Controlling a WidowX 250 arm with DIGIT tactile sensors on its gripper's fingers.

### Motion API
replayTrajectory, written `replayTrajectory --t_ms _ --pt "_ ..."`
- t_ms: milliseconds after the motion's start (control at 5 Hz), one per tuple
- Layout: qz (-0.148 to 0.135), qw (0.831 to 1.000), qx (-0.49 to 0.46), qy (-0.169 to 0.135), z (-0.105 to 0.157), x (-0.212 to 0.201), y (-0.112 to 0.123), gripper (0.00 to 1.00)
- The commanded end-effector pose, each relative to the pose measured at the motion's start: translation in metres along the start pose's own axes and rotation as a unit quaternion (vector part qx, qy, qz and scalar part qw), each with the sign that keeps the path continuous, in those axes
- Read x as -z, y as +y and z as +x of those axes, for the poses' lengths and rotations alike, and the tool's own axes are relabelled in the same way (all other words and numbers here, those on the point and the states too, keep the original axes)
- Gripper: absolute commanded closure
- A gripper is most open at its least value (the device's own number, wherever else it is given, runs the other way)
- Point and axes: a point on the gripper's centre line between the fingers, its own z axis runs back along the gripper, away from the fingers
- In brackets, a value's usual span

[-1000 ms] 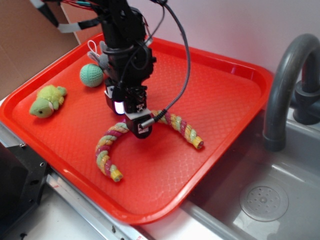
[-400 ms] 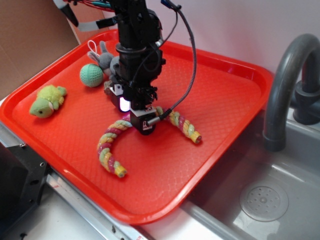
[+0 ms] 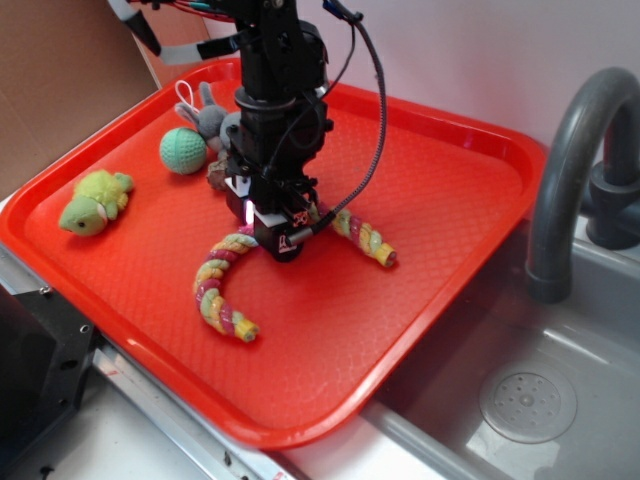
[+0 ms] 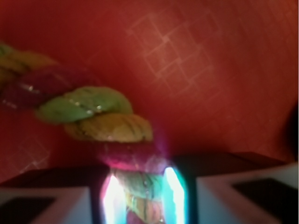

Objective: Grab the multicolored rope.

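Exterior view: a red tray (image 3: pixel 440 200) beside a sink (image 3: pixel 560 400) carries no legible writing, and a small mark on the gripper's casing is too small to read. The multicolored rope (image 3: pixel 225 290) arches across the tray, both ends pointing toward the near rim, its crown under the gripper (image 3: pixel 283 238). In the wrist view, the fingers (image 4: pixel 56 196) pinch the rope (image 4: pixel 93 109) between them.
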Motion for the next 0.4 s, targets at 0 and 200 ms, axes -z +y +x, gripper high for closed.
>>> replayTrajectory --t_ms 0,200 --pt "-0.051 0.995 0.002 -0.084 -0.010 -0.059 0.021 1.00" --pt "-0.053 0.981 -0.022 -0.184 -0.034 -0.104 0.040 1.00"
